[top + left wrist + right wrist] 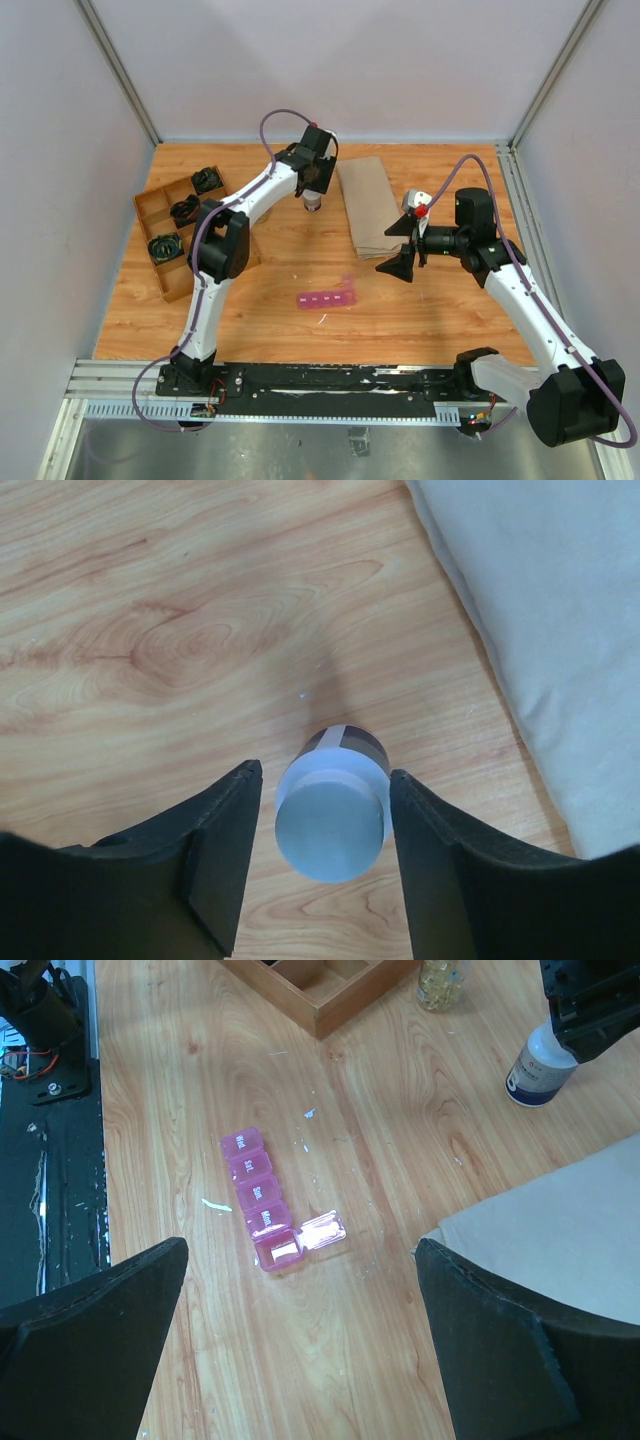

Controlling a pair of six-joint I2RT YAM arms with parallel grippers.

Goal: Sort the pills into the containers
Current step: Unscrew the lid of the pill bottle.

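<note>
Left gripper is down over a small bottle w/ a white cap, jaws apart and straddling it. Its wrist cam shows a thin strip of wood btwn the cap and the finger on the pic's left. The other finger sits right at the cap's edge, and contact there can't be told. Top cam gives this gripper only from above w/ the bottle poking out beneath, so no gap is visible there. Bottle stands upright on the table, near the edge of a folded beige cloth. Right gripper is spread wide, holding nothing. Top cam puts it in the air just off the cloth's near edge. Its wrist cam looks down on the pink pill strip. That strip has four shut lids w/ white lettering giving short day names. The end compartment is open, its lid flipped out sideways, w/ something pale inside. A white sliver lies just beside the strip. Top cam shows the strip flat on the table btwn the two arms, well apart from both grippers, w/ no detail of lids. Wooden tray w/ black items sits at far left. Right wrist cam catches only its corner, plus a clear jar of yellowish bits beside it, which the top cam doesn't show.
</note>
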